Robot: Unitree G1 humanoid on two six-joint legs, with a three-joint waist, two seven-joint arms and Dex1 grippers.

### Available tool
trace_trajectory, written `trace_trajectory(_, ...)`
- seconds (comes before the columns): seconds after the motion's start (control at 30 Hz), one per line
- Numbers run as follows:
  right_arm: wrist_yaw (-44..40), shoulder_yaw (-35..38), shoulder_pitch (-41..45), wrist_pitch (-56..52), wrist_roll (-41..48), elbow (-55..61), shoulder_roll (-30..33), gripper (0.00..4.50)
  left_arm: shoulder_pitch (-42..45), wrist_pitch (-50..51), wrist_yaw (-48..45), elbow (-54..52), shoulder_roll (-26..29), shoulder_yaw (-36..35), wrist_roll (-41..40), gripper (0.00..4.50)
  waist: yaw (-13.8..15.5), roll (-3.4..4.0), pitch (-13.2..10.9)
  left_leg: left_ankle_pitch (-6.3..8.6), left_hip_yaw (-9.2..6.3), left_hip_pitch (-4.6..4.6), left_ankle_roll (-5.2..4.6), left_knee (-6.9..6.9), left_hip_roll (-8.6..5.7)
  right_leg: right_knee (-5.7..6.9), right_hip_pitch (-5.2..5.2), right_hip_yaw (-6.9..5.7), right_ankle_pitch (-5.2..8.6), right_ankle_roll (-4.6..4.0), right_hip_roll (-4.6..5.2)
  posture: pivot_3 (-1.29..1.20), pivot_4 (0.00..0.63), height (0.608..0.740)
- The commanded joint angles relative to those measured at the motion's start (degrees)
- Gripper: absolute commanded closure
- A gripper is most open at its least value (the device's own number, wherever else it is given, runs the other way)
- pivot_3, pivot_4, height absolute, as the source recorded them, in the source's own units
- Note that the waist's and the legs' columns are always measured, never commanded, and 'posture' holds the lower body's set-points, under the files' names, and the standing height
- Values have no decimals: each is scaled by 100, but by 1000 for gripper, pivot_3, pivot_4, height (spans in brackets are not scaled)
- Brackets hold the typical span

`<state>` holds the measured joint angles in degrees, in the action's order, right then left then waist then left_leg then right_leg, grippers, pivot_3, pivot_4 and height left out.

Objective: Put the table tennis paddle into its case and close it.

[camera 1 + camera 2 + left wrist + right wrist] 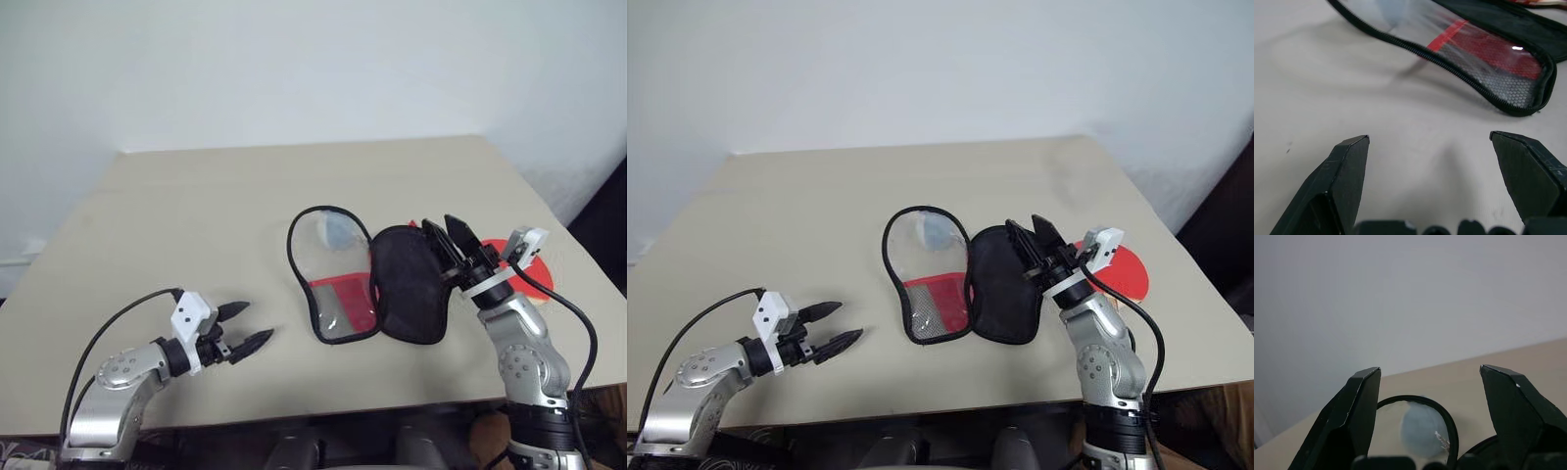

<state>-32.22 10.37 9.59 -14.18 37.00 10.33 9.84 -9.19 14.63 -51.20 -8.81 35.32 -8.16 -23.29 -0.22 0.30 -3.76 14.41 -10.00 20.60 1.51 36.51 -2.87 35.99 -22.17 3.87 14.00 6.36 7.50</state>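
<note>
Head views: case [377, 284] lies unzipped and spread flat mid-table [196, 196], clear-plastic half toward the left arm, black half toward the right. Paddle [1125, 269] is not in it yet, red face flat on the table just beyond the right gripper [1031, 237], partly hidden by the wrist. So insertion and zip-up both remain. Left gripper [243, 328] is released and empty, low over bare table, well apart from the case. Left wrist view: jaws spread, the case's zip edge ahead, no contact. Right wrist view: jaws apart, nothing between them, aimed over the clear half at the wall; a pale-blue round patch shows on the plastic.
</note>
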Motion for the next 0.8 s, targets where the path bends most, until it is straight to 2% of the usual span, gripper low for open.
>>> trace_trajectory(0.03,-111,-20,262,196,5,-28,-18,1012,16,63,99,-384,42,-156,-113,287,2,0,0,-1,0,0,2,1,1,0,1,0,0,0,-1,0,0,740)
trace_trajectory(0.37,175,-12,461,-78,33,-162,3,1012,120,258,151,-570,89,-222,-225,287,-35,2,1,-26,3,-1,44,-30,82,-5,-8,4,-33,-50,-86,0,0,740)
trace_trajectory(0.67,1975,581,-4,-723,-138,459,47,1012,197,-34,-330,-93,-42,121,-211,287,-105,6,3,-31,7,1,53,-43,84,-10,-13,7,-35,-53,-87,0,0,740)
trace_trajectory(0.8,3151,669,-276,-1323,-802,802,170,1012,292,-335,-475,296,-99,221,-97,287,-106,7,4,-31,10,1,53,-43,85,-10,-15,10,-34,-54,-87,0,0,740)
